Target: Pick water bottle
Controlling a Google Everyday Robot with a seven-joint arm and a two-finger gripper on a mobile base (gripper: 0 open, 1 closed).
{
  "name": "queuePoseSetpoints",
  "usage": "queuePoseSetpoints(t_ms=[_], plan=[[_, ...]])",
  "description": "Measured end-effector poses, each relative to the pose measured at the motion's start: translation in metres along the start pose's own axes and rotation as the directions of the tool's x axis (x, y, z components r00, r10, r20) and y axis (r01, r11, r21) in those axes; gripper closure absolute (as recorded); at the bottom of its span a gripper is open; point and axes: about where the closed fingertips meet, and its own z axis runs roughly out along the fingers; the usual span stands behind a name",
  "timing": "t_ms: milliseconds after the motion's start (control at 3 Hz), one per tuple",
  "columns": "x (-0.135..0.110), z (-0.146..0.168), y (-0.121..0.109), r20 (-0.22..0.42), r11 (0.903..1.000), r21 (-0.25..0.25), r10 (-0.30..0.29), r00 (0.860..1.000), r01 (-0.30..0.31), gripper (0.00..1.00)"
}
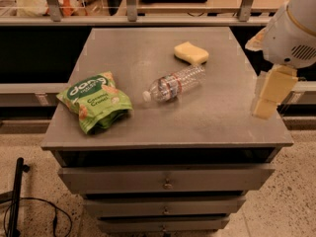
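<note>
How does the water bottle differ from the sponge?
The water bottle is clear, ribbed, longer; the sponge is opaque yellow and shorter. The bottle lies on its side, cap toward the green bag; the sponge sits flat. Both rest on the table, clear of the gripper at its right edge.

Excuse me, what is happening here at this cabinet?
A robot arm is meant to pick the water bottle, which lies on its side in the middle of the cabinet top. The hand hangs at the right edge, apart from the bottle. A yellow sponge lies behind the bottle, and a green snack bag lies nearer the front.
</note>
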Motion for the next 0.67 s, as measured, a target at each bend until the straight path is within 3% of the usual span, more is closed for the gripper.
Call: queuePoseSetpoints(t_ms=[667], plan=[[-0.044, 0.049, -0.037, 0.097, 0.9900, -0.016, -0.138, 0.986, 0.140, 0.00]])
